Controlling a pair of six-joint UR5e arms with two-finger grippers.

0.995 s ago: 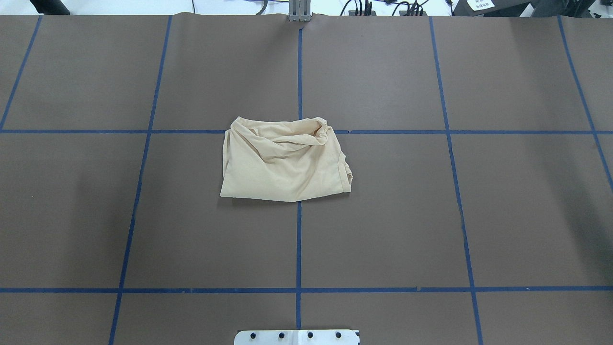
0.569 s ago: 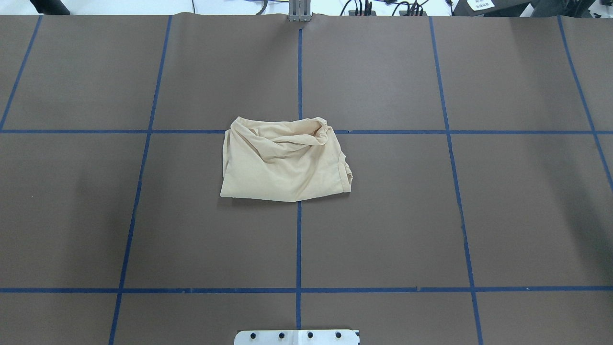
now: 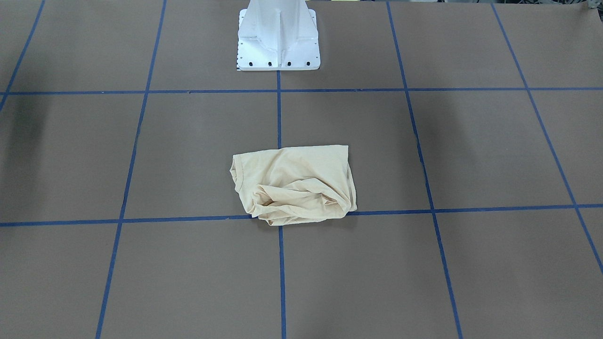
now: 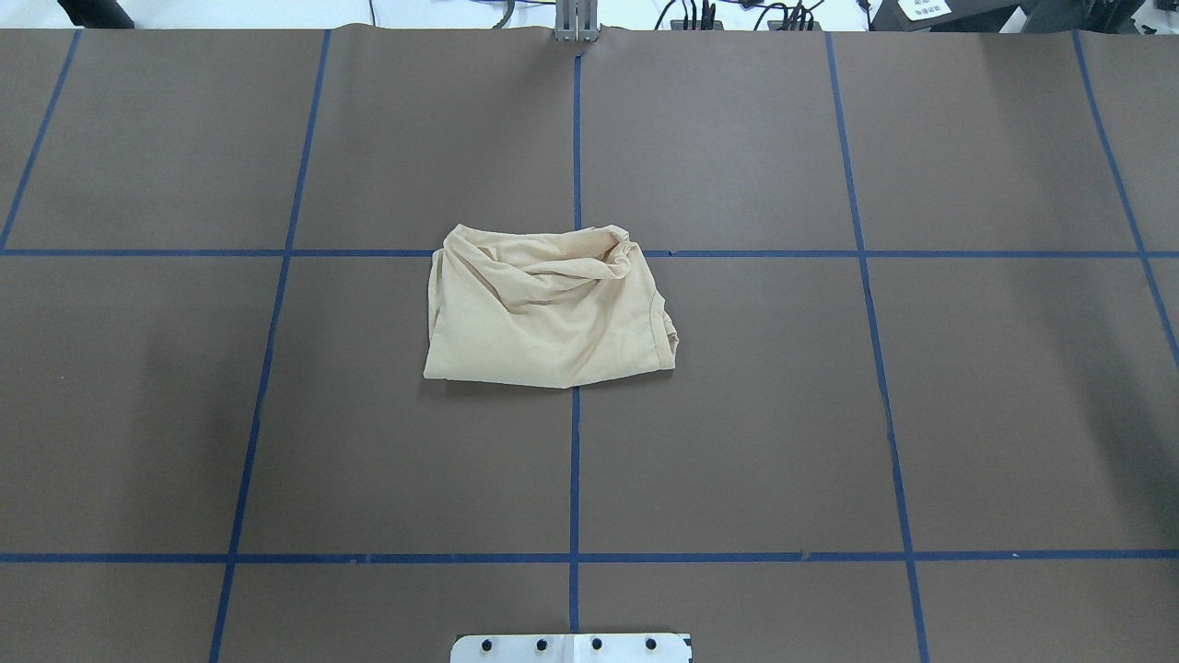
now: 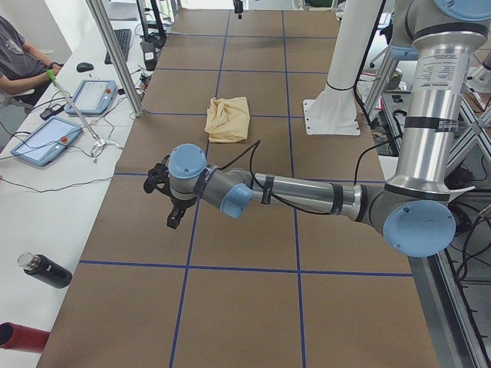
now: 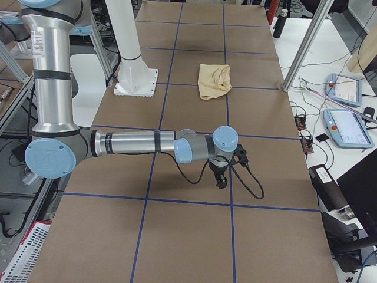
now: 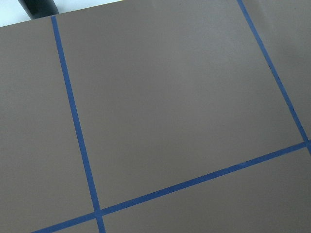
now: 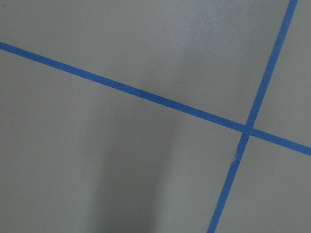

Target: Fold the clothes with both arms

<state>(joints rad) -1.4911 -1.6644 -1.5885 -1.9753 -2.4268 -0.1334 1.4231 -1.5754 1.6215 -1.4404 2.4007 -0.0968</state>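
A white base (image 3: 278,37) is bolted to the near edge of the brown worktop (image 4: 737,442), which is marked off in squares by blue tape (image 4: 574,460). From beside it the left arm (image 5: 299,192) stretches out high across the worktop towards its far edge, and the right arm (image 6: 135,142) does the same on the other side. The left fingers (image 5: 173,221) point down well above the surface; the right fingers (image 6: 221,181) also hang downward. Both pairs are open. Neither is near the cloth, and both wrist cameras see only bare worktop and tape.

Farther out, in the middle, the cream shirt (image 4: 543,322) lies folded into a rough rectangle. It lies across the centre tape line, its bunched, wrinkled far edge on a cross line.

Beyond the worktop, a person (image 5: 19,57) sits at a side table.
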